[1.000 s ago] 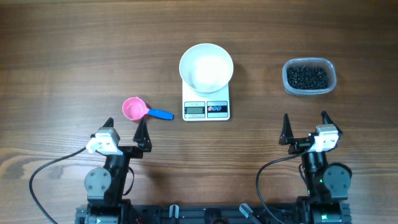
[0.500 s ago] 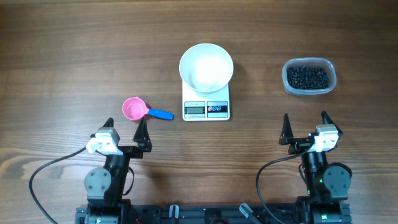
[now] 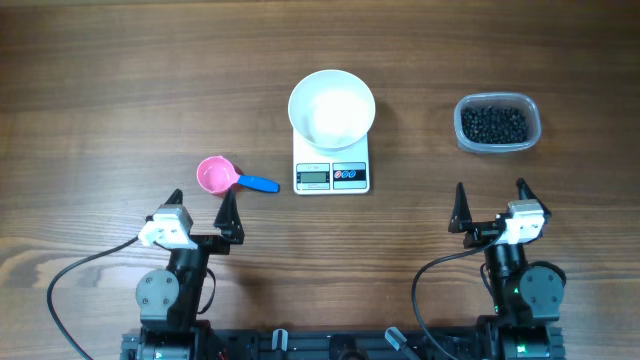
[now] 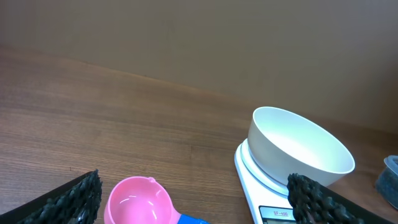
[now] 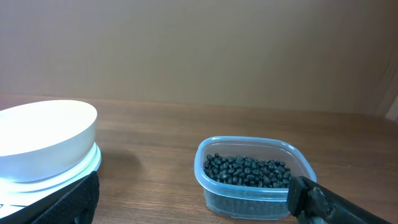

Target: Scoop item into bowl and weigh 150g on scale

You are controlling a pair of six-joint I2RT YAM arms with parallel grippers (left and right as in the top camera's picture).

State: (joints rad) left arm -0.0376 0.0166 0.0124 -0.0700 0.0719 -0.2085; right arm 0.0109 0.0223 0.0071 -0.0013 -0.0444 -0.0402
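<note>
Pellets (image 3: 495,122), the item to be weighed, fill a clear tub (image 3: 497,148) well to the right of the scale (image 3: 332,176) on the bench (image 3: 100,80).

Left of the scale: the left jaws stand wide apart and empty. A pink scoop (image 3: 214,176) lies just beyond them and beside the scale. Its long axis runs crosswise, with the cup away from the scale and the blue handle pointing at it. The left arm is clearly nearer.

On the scale: white bowl (image 3: 332,112), empty.

Right of the scale: the right jaws are wide apart and empty, with the tub straight ahead and well apart.

Judgement: the scoop pickup falls to the left arm, closing across the handle.
</note>
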